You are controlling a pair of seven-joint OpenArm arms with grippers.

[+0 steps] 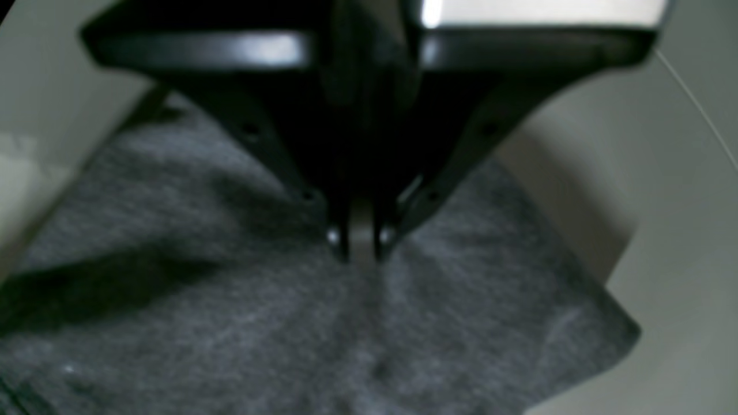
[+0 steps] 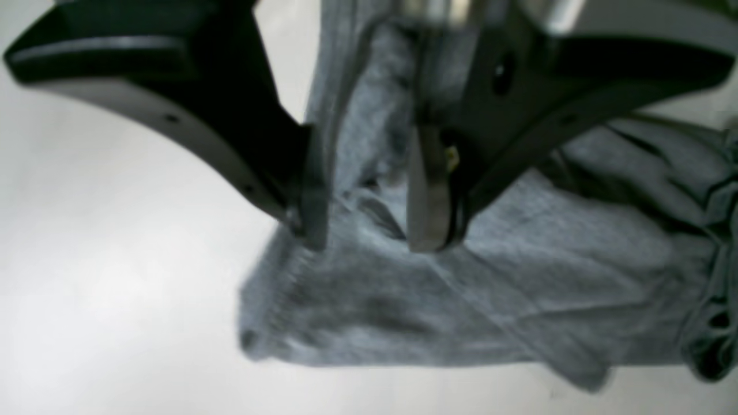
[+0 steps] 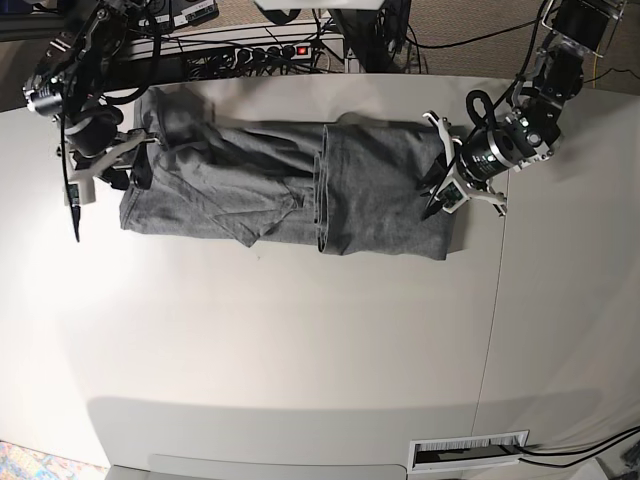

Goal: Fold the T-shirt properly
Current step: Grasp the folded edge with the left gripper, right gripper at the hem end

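Note:
The heather-grey T-shirt (image 3: 380, 190) lies stretched sideways across the back of the white table (image 3: 300, 340). Its right part is folded over to a straight edge near the middle, and its left part is rumpled. My left gripper (image 3: 434, 206) is at the shirt's right edge. In the left wrist view this gripper (image 1: 360, 249) is shut, and the T-shirt (image 1: 230, 323) gathers in creases up to its tips. My right gripper (image 3: 112, 172) hovers at the shirt's left end. There the right gripper (image 2: 370, 236) stands open, its fingers astride a ridge of the T-shirt (image 2: 519, 276) near a stitched hem.
A power strip (image 3: 255, 50) and cables run behind the table's back edge. A seam (image 3: 498, 300) crosses the table on the right, and a vent (image 3: 468, 452) sits at the front. Bare tabletop stretches in front of the shirt.

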